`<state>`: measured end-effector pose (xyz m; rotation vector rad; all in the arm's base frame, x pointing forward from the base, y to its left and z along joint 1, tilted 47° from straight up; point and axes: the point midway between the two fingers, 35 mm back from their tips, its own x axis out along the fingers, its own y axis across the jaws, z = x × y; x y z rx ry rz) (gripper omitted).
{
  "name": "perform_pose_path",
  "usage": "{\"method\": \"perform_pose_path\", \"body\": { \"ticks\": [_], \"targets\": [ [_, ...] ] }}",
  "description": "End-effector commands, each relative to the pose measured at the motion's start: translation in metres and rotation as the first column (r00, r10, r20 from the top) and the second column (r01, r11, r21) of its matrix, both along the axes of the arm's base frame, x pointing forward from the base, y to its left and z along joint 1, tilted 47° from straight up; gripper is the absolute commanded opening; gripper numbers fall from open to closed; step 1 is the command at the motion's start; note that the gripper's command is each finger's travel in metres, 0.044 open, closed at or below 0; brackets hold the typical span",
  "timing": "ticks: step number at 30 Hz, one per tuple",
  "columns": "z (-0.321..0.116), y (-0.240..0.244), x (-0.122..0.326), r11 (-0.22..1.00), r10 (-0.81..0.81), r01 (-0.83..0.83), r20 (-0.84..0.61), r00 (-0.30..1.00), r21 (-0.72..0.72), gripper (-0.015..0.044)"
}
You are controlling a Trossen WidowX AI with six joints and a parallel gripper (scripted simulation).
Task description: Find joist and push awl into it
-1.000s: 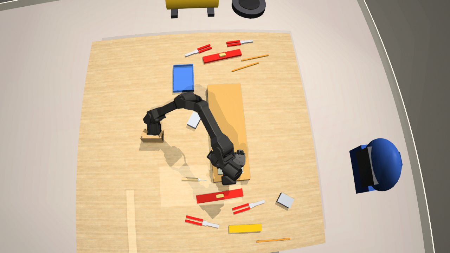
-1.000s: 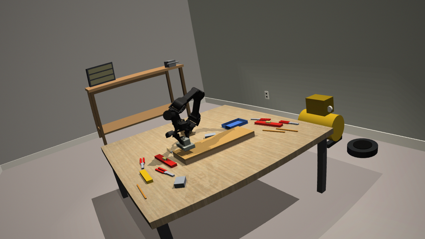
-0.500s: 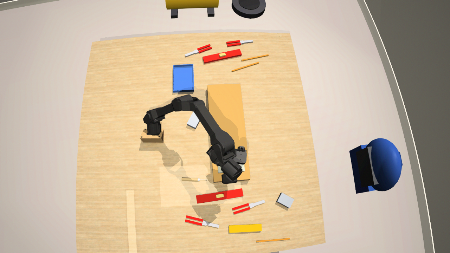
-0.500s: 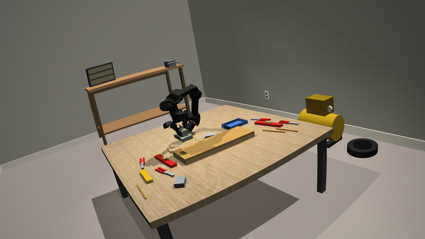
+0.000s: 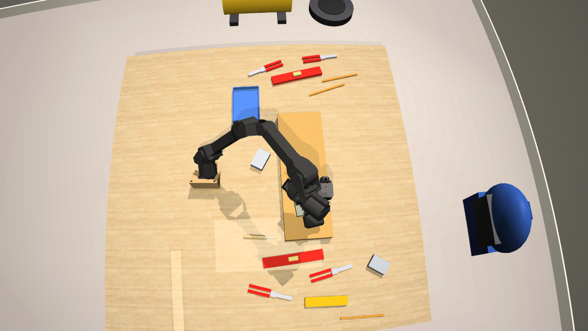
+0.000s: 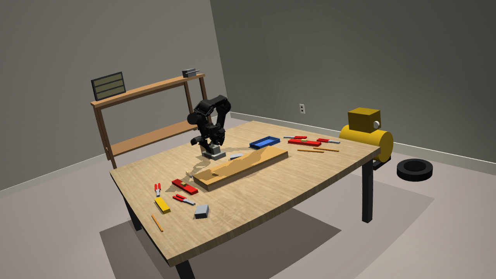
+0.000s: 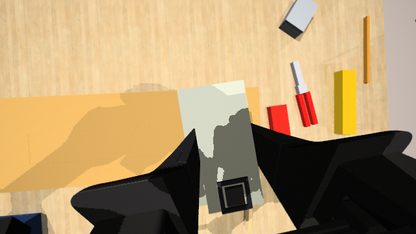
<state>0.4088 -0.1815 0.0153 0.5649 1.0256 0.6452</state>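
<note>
Wrist view: the claw (image 7: 218,128) (image 6: 214,147) is clamped on the stud finder (image 7: 214,107) (image 6: 213,154), which sits between its fingers.

Matte black arm (image 5: 286,145) (image 6: 208,108), chunky angular segments; black, tapered jaws (image 5: 314,214) (image 6: 212,143).

On or above one table (image 5: 164,102) (image 6: 242,215) (image 7: 97,39), we count two red levels (image 5: 308,72) (image 6: 188,188) (image 7: 279,120), four red-handled tools (image 5: 333,271) (image 6: 187,200) (image 7: 302,89), three orange sticks (image 5: 361,316) (image 6: 156,223) (image 7: 367,49), two grey blocks (image 5: 260,159) (image 6: 201,211) (image 7: 300,14) and one yellow block (image 5: 325,300) (image 6: 162,205) (image 7: 349,102). We also record one blue tray (image 5: 245,100) (image 6: 265,141) (image 7: 32,219), one floor panel (image 5: 301,124) (image 6: 243,164) (image 7: 49,130) and one stud finder (image 5: 299,209) (image 6: 214,153) (image 7: 211,101). We enter one awl (image 5: 254,236) (image 6: 190,175), which shows small and probably stands alone in its kind.
</note>
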Motion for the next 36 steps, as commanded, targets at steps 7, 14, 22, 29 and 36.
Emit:
{"method": "perform_pose_path", "body": {
  "ticks": [7,14,22,29,36],
  "targets": [
    [0.063,0.050,0.008,0.993,0.116,-0.112,0.129,0.985,-0.038,0.0000],
    [0.099,0.089,0.006,0.980,0.200,-0.191,0.203,0.958,-0.062,0.0000],
    [0.137,0.134,-0.005,0.956,0.293,-0.278,0.287,0.912,-0.091,0.0000],
    [0.167,0.172,-0.020,0.929,0.369,-0.351,0.358,0.858,-0.118,0.0000],
    [0.194,0.208,-0.042,0.896,0.439,-0.419,0.426,0.791,-0.147,0.0000]
  ]
}}
